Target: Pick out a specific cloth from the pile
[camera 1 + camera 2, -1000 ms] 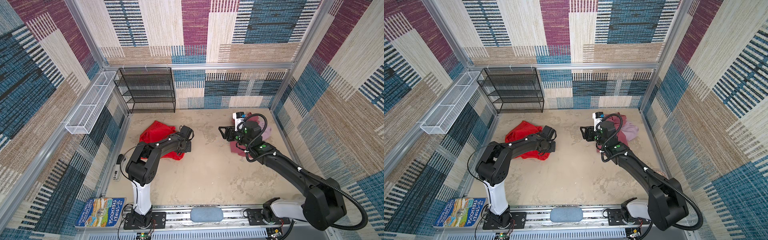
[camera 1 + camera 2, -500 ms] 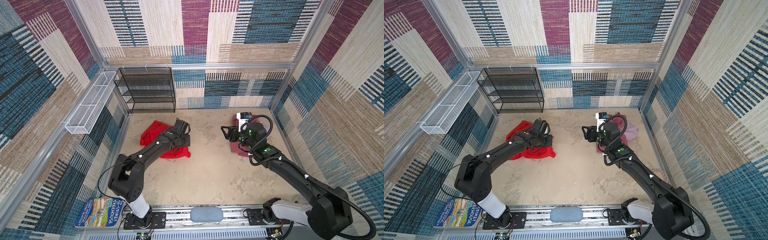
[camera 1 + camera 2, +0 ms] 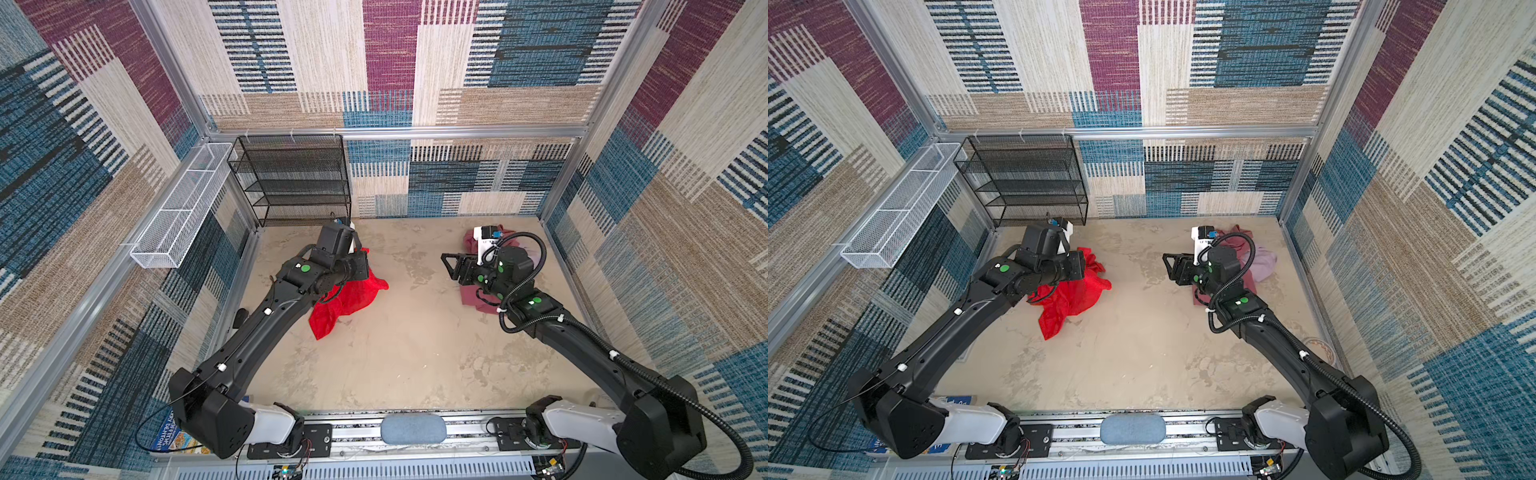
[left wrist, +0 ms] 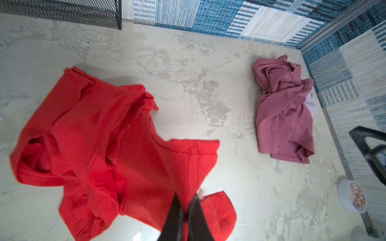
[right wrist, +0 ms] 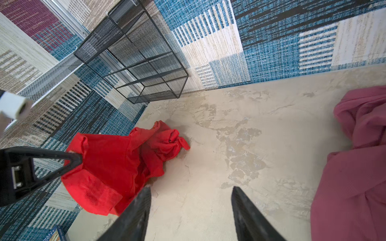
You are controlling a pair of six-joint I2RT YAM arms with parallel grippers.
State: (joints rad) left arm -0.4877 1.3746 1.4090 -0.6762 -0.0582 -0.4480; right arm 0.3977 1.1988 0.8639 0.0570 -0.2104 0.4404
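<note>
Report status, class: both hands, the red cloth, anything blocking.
Left hand shut on red cloth, lifting an edge. Right hand open, empty. Pink cloth apart. Nothing blocking.

Book (image 3: 176,434) at the near left corner, partly behind the arm base: cover lettering shows in part, not legible. White label on right wrist camera (image 3: 485,244): dark print, too small to read. Tape roll (image 4: 353,196): orange marks, unreadable.
</note>
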